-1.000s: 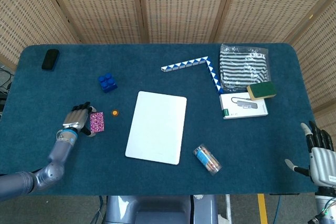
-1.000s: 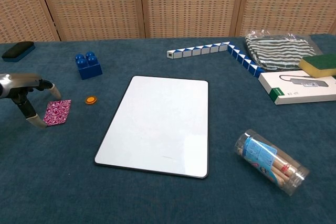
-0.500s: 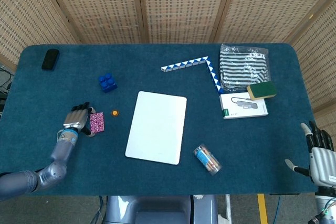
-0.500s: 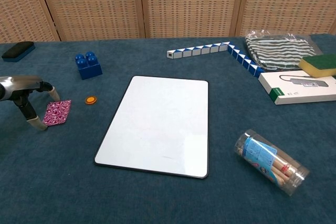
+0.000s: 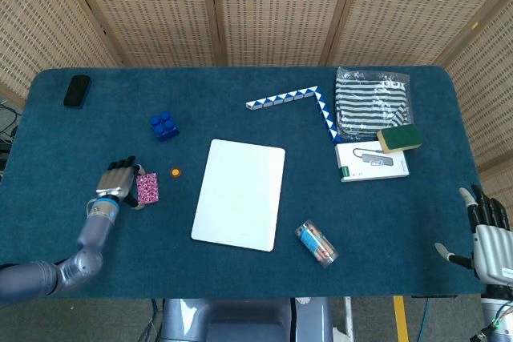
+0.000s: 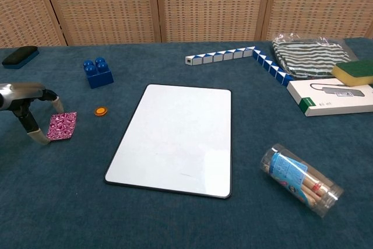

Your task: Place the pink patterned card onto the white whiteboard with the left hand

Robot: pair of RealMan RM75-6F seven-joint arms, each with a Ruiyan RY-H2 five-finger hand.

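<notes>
Grasp stage: the left hand is poised with fingers apart astride the pink patterned card, gripping it by its edges. Next, a lift of the flat card is probably needed, then a carry to the white whiteboard.

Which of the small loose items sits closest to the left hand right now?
The pink patterned card, held in the left hand; the orange disc and blue block lie farther off.

Passage from pink patterned card to whiteboard: open blue surface. Obstacles: orange disc just beside path; blue block farther back.
</notes>
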